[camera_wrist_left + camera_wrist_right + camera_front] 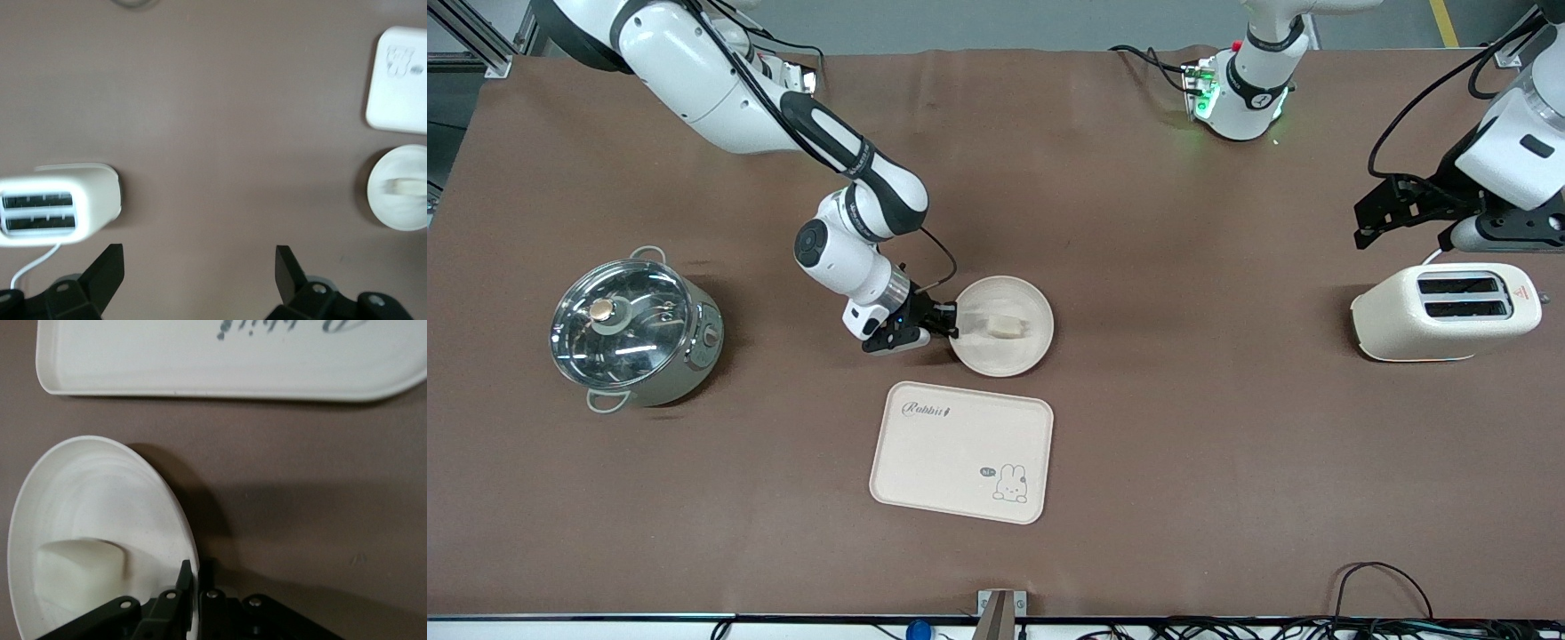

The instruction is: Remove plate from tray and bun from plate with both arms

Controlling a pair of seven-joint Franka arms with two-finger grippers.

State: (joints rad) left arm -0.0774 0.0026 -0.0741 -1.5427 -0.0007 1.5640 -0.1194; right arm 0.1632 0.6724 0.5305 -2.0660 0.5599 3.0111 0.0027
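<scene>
The round cream-beige plate (1002, 326), off the lettered rectangular cream tray (962, 452) and farther from the camera, is pinched at its rim by the right gripper (947, 324). It should be kept level so the pale blocky bun (1004, 324) stays put. The left gripper (1405, 210), spread wide, moves high over the table between the white toaster (1446, 310) and the plate. One plate, tray, bun, toaster and steel lidded pot (635, 329) are counted.

open brown table cloth (1156, 267) between the round cream plate (1014, 351) and the cream two-slot toaster (1445, 311), wide enough for a pass. narrow strip of cloth between plate and cream rectangular rabbit tray (960, 452). right gripper (943, 322) clamped on the plate rim at the right arm's end, blocking that side. lidded steel pot (636, 331) well apart. left gripper (1396, 213) spread high above the cloth between toaster and plate.
</scene>
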